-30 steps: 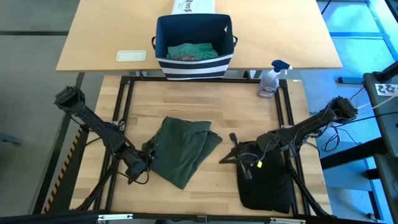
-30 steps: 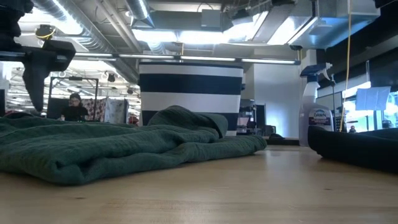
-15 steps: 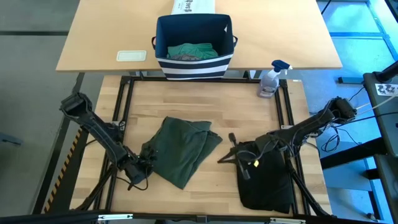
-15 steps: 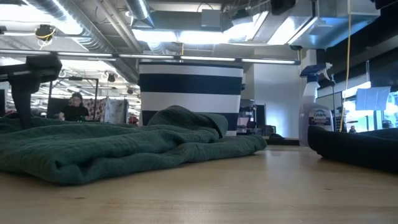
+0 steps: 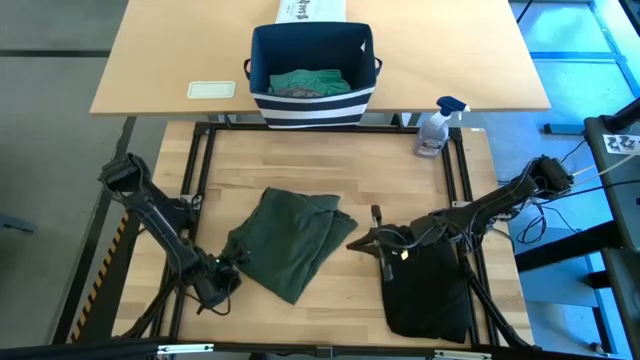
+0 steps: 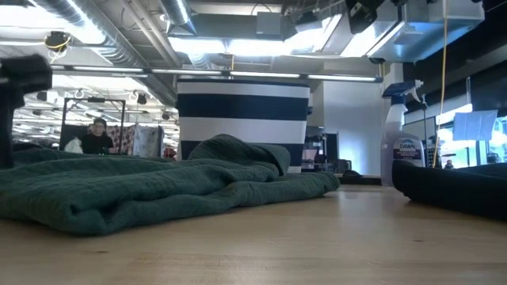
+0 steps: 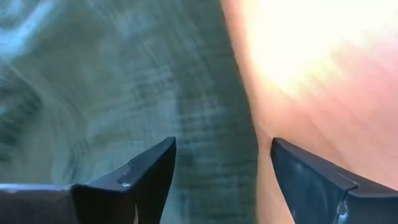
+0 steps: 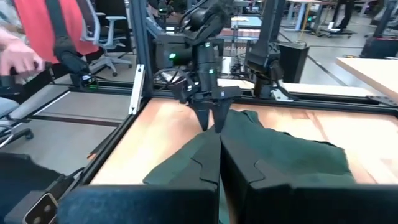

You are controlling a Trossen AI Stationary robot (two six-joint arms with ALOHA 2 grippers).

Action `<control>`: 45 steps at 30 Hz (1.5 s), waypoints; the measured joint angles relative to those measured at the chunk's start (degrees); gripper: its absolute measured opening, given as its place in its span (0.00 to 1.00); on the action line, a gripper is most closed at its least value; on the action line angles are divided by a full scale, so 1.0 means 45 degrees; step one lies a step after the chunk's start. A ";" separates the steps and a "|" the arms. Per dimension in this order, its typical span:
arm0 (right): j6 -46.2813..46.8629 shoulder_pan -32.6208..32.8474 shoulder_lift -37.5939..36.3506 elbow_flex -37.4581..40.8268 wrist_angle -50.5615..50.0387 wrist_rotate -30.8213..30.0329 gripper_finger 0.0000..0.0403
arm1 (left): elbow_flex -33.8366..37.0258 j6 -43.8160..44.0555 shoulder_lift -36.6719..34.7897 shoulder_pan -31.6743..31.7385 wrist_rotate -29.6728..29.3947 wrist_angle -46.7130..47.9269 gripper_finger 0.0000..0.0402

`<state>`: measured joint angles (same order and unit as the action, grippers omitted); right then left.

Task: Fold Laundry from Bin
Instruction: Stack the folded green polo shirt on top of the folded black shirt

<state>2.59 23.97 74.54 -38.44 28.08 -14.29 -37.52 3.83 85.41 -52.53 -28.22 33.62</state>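
Where striped, bin [image 5: 311, 105] with laundry [image 5: 308, 83]

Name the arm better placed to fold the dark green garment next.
Left. The left gripper is open at the dark green garment's near-left edge; the right gripper is shut, over the black garment.

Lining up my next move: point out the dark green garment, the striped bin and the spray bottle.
dark green garment [image 5: 288, 238], high view, middle of the cloth.
striped bin [image 5: 311, 108], high view, white-striped front wall.
spray bottle [image 5: 433, 130], high view, clear body below the blue trigger.
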 joint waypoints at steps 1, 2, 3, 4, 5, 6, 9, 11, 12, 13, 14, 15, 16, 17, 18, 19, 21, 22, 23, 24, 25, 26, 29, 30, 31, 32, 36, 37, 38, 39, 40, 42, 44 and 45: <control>0.0000 0.0000 0.0000 0.0000 0.0000 -0.0138 0.01 | -0.0049 0.0118 0.0211 -0.0050 -0.0075 -0.0010 0.65; 0.0000 0.0000 0.0000 0.0000 0.0003 -0.0243 0.01 | -0.0062 0.0163 0.0424 -0.0103 -0.0150 0.0011 0.65; 0.0000 0.0000 -0.0001 0.0000 0.0004 -0.0275 0.01 | -0.0072 0.0217 0.0634 -0.0174 -0.0200 0.0042 0.65; 0.0000 0.0000 0.0000 0.0000 -0.0005 -0.0278 0.01 | -0.0099 0.0247 0.0806 -0.0239 -0.0337 0.0089 0.65; 0.0000 0.0000 0.0000 0.0000 -0.0010 -0.0275 0.01 | -0.0107 0.0337 0.0909 -0.0306 -0.0565 0.0140 0.65; -0.0001 0.0000 -0.0003 0.0000 -0.0008 -0.0293 0.01 | -0.0107 0.0493 0.0980 -0.0376 -0.0878 0.0240 0.65; -0.0005 0.0000 -0.0002 0.0000 -0.0019 -0.0370 0.01 | -0.0024 0.0914 0.1107 -0.0424 -0.2241 0.0587 0.65; -0.0010 0.0000 -0.0005 0.0005 -0.0046 -0.0368 0.01 | 0.0047 0.0863 0.1196 -0.0331 -0.3098 0.0805 0.65; -0.0010 0.0000 -0.0005 0.0005 -0.0044 -0.0368 0.01 | 0.0039 0.0778 0.1197 -0.0325 -0.3255 0.0784 0.65; -0.0012 0.0000 -0.0005 0.0005 -0.0046 -0.0370 0.01 | 0.0039 0.0681 0.1243 -0.0254 -0.3393 0.0768 0.65; -0.0047 0.0000 -0.0005 0.0005 -0.0066 -0.0378 0.01 | 0.0038 0.0677 0.1302 -0.0141 -0.3427 0.0759 0.65; -0.0162 0.0001 0.0022 0.0003 -0.0082 -0.0397 0.01 | 0.0034 0.0686 0.1330 -0.0015 -0.3427 0.0744 0.65; -0.0297 0.0010 0.0183 -0.0045 -0.0062 -0.0526 0.01 | 0.0034 0.0676 0.1349 0.0073 -0.3456 0.0753 0.65; -0.0370 0.0010 0.0449 -0.0189 -0.0014 -0.0731 0.01 | 0.0034 0.0610 0.1398 0.0167 -0.3491 0.0697 0.65; -0.0557 0.0022 0.0781 -0.0335 -0.0016 -0.0912 0.01 | 0.0034 0.0480 0.1412 0.0235 -0.3521 0.0660 0.65; -0.0800 0.0051 0.1185 -0.0507 -0.0206 -0.0931 0.01 | 0.0034 0.0389 0.1399 0.0277 -0.3488 0.0601 0.65; -0.1545 0.0092 0.2147 -0.1141 -0.0625 -0.0965 0.01 | 0.0024 0.0099 0.1402 0.0286 -0.3483 0.0500 0.63; -0.1896 0.0092 0.2605 -0.1508 -0.0863 -0.1036 0.01 | 0.0024 -0.0073 0.1402 0.0281 -0.3480 0.0421 0.61; -0.2249 0.0092 0.3022 -0.1879 -0.1171 -0.1097 0.01 | 0.0024 -0.0236 0.1402 0.0276 -0.3467 0.0346 0.59; -0.2538 0.0092 0.3442 -0.2296 -0.1469 -0.1175 0.01 | 0.0024 -0.0269 0.1407 0.0256 -0.3464 0.0292 0.56; -0.2782 0.0092 0.3849 -0.2723 -0.1704 -0.1265 0.01 | 0.0026 -0.0258 0.1412 0.0217 -0.3474 0.0242 0.52; -0.3014 0.0092 0.4167 -0.3117 -0.2036 -0.1271 0.01 | 0.0028 -0.0232 0.1412 0.0182 -0.3474 0.0195 0.48; -0.3621 0.0097 0.4954 -0.4321 -0.3230 -0.1266 0.03 | 0.0029 0.0128 0.1412 0.0116 -0.3422 0.0044 0.31; -0.3717 0.0097 0.5159 -0.4707 -0.3612 -0.1268 0.05 | 0.0029 0.0293 0.1407 0.0092 -0.3427 -0.0024 0.25; -0.3738 0.0097 0.5369 -0.5107 -0.3976 -0.1265 0.08 | 0.0027 0.0368 0.1407 0.0092 -0.3432 -0.0059 0.19; -0.3748 0.0097 0.5568 -0.5530 -0.4281 -0.1254 0.11 | 0.0029 0.0412 0.1407 0.0088 -0.3432 -0.0085 0.12; -0.3740 0.0092 0.6377 -0.6936 -0.5341 -0.0552 0.30 | -0.0003 0.0453 0.1402 0.0087 -0.3525 -0.0173 0.03; -0.3743 0.0097 0.6584 -0.7232 -0.5510 -0.0448 0.36 | -0.0038 0.0457 0.1402 0.0094 -0.3572 -0.0159 0.03; -0.3745 0.0097 0.6784 -0.7462 -0.5786 -0.0342 0.42 | -0.0093 0.0453 0.1402 0.0122 -0.3628 -0.0155 0.02; -0.3747 0.0097 0.7038 -0.7686 -0.5919 -0.0214 0.47 | -0.0151 0.0453 0.1402 0.0140 -0.3684 -0.0160 0.02; -0.3751 0.0097 0.7331 -0.7913 -0.5874 -0.0122 0.53 | -0.0208 0.0453 0.1385 0.0149 -0.3748 -0.0160 0.02; -0.4067 0.0097 0.7772 -0.8050 -0.5987 0.0100 0.62 | -0.0356 0.0437 0.1339 0.0187 -0.3885 -0.0140 0.01; -0.4392 0.0097 0.8367 -0.8286 -0.5932 0.0381 0.70 | -0.0512 0.0405 0.1339 0.0230 -0.3900 -0.0173 0.01; -0.4446 0.0114 0.8584 -0.8336 -0.5932 0.0392 0.73 | -0.0586 0.0405 0.1332 0.0233 -0.3898 -0.0135 0.01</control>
<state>-17.42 24.48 113.17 -75.95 1.38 -12.53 -40.16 5.65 91.41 -51.48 -45.76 33.02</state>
